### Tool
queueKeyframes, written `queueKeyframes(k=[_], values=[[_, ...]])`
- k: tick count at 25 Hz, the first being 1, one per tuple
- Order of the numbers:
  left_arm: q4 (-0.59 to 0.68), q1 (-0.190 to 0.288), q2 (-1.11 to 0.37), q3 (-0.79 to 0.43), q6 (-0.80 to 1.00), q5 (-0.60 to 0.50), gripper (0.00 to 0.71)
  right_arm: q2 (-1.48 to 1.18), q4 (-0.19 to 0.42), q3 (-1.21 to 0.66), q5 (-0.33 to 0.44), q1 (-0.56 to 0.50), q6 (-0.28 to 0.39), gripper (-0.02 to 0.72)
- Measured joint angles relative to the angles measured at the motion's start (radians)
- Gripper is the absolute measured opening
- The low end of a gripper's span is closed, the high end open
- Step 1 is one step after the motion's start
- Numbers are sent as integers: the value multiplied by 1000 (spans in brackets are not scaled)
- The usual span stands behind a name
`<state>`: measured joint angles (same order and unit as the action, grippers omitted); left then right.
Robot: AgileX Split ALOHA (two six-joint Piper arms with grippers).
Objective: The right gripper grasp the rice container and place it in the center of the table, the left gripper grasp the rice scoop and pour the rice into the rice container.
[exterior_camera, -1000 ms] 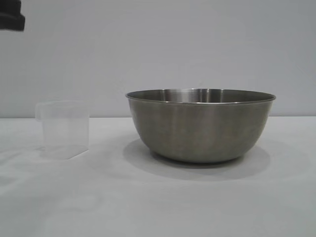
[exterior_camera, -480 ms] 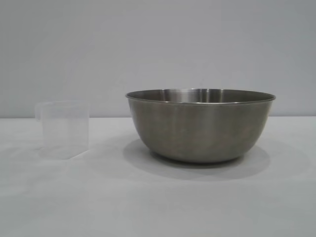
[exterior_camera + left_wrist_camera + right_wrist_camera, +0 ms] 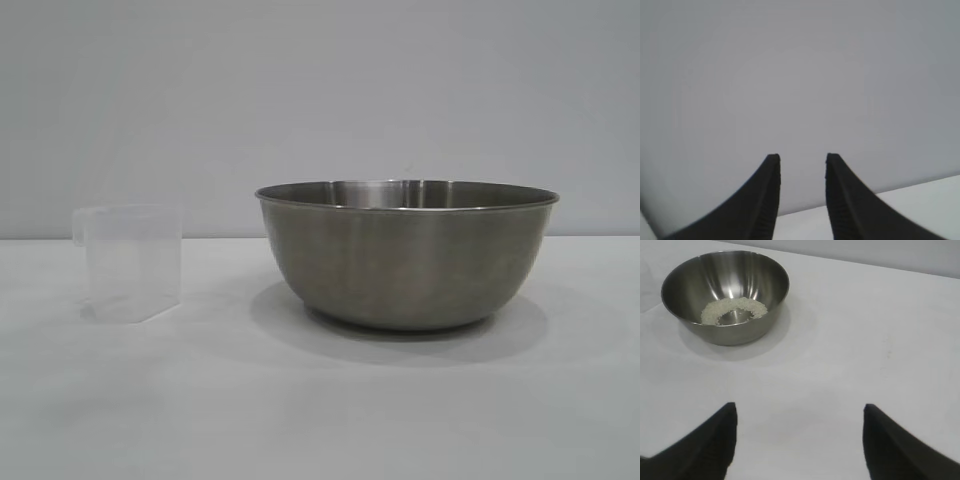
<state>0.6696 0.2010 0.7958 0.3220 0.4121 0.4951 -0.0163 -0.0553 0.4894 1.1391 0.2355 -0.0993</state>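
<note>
The steel rice container (image 3: 405,255) stands on the white table (image 3: 320,410), right of centre in the exterior view. It also shows in the right wrist view (image 3: 767,292), with a ring of rice (image 3: 733,309) on its bottom. The translucent rice scoop (image 3: 130,262) stands upright on the table to its left and looks empty. Neither gripper appears in the exterior view. My left gripper (image 3: 802,159) is open and empty, facing the grey wall. My right gripper (image 3: 800,410) is wide open and empty above bare cloth, well away from the container.
A plain grey wall (image 3: 320,100) runs behind the table. White cloth lies in front of and around the two objects.
A dark part of the left arm at the exterior view's top left corner has left the view. The container and the scoop have not moved.
</note>
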Motion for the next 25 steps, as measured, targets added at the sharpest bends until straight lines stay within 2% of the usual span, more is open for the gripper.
queueKeyframes(k=[3,5,8,12,16,19,21,23,24,25], values=[[231,-23,-48,-1,190,-25,174,0,0,0,0,0,0,494],[313,-50,-71,-1,317,-25,174,0,0,0,0,0,0,494],[371,-91,-85,-1,419,-25,174,0,0,0,0,0,0,494],[414,-139,-113,-1,434,-33,174,0,0,0,0,0,0,494],[516,-177,-187,-1,490,-49,174,0,0,0,0,0,0,494],[554,-183,-259,-1,521,-137,174,0,0,0,0,0,0,494],[556,-183,-293,-1,527,-235,174,0,0,0,0,0,0,494],[554,-183,-325,-1,531,-305,258,0,0,0,0,0,0,494],[554,-183,-343,-1,531,-334,279,0,0,0,0,0,0,494],[554,-183,-361,-1,531,-362,263,0,0,0,0,0,0,494]])
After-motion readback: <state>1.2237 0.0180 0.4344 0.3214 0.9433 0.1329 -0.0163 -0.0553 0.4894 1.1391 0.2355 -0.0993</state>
